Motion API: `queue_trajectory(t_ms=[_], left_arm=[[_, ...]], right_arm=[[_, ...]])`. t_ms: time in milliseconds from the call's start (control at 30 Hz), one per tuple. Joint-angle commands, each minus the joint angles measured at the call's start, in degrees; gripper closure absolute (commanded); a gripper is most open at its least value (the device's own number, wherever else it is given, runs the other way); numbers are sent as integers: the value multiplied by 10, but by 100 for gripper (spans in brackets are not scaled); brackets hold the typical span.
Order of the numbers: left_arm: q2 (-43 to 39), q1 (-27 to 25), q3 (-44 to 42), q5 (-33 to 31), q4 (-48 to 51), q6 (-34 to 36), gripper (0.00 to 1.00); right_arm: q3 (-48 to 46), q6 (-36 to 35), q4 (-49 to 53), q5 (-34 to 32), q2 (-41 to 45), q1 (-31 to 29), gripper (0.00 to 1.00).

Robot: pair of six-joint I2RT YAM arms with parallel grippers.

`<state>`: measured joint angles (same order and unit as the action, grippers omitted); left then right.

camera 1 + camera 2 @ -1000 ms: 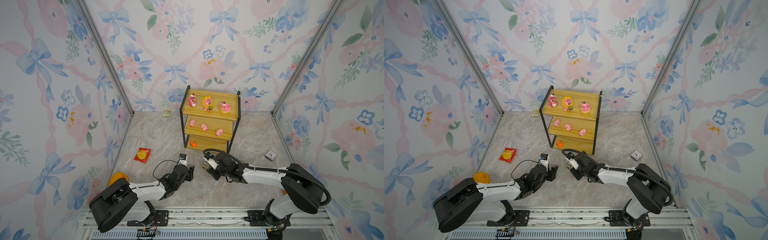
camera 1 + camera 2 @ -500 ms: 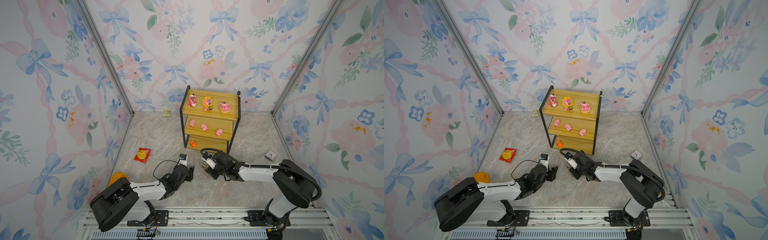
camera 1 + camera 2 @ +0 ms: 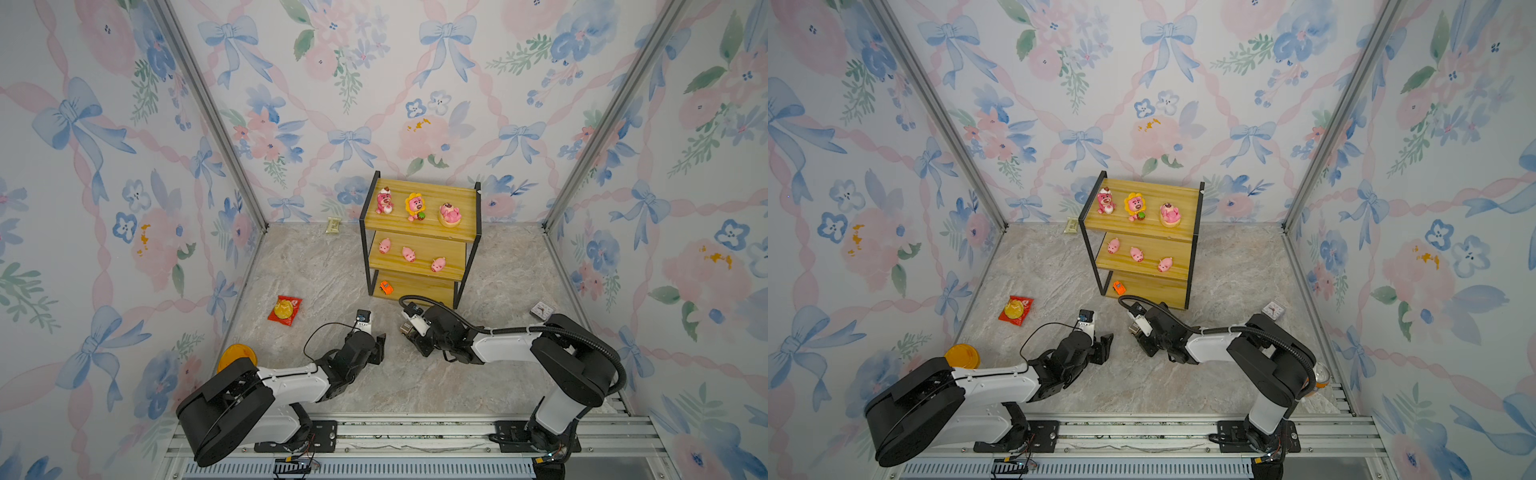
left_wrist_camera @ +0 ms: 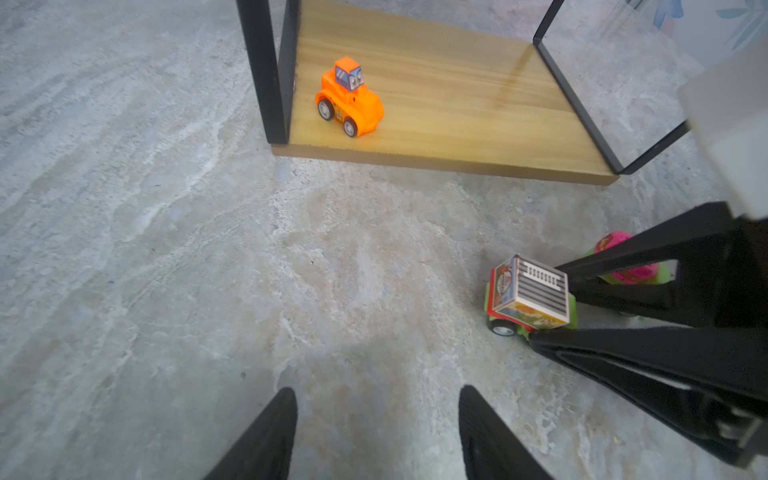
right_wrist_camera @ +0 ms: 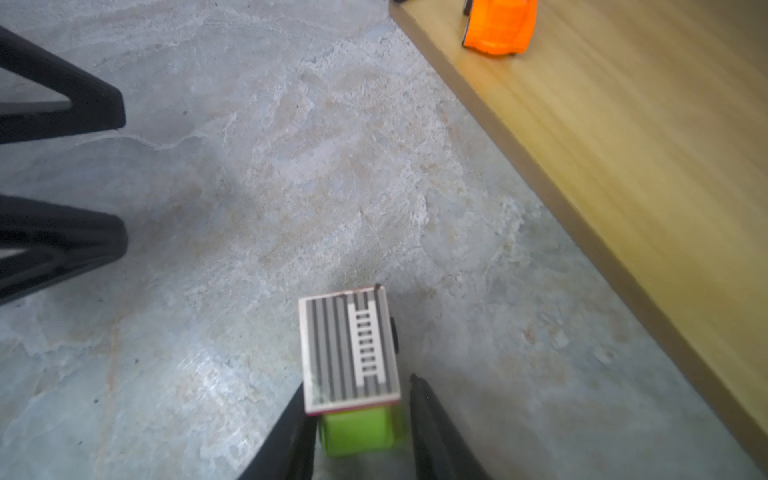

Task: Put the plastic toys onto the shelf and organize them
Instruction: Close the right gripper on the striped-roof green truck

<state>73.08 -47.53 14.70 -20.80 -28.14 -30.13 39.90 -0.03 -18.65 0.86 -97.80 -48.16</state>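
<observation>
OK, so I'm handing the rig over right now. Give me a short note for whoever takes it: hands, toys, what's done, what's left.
Left hand: open, empty, low over the floor in front of the shelf.
Right hand: fingers either side of the truck, which is on the floor; can't tell if it's gripped.
Shelf: three bears on top, three pigs in the middle, orange car on the bottom board.
Pink-green car: on the floor by the right hand.
Done: seven toys shelved.
Left: truck and pink-green car, probably onto the bottom board with the orange car.
</observation>
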Motion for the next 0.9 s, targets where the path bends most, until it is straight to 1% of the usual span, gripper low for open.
queue_trajectory(t_ms=[0,133,267,433,600,700,800,867], left_arm=[[-7,6,-7,-11,7,-5,37],[2,6,-1,-7,7,-2,37],[12,7,3,-4,7,-2,37],[14,7,7,-5,7,-1,37],[12,7,5,-5,7,-3,37],[8,7,3,-6,7,-4,37],[4,7,0,-7,7,-3,37],[3,7,-1,-8,7,-2,37]], right_arm=[[-13,9,-31,-16,3,-8,59],[-20,6,-48,-22,1,-13,59],[-21,-3,-52,-24,5,-14,56],[-10,-24,-32,-13,8,-12,53],[3,-32,-23,-8,2,-11,53],[2,-25,-36,-9,-6,-11,57],[3,-13,-49,-2,-13,-11,65],[2,-4,-59,-1,-17,-14,69]])
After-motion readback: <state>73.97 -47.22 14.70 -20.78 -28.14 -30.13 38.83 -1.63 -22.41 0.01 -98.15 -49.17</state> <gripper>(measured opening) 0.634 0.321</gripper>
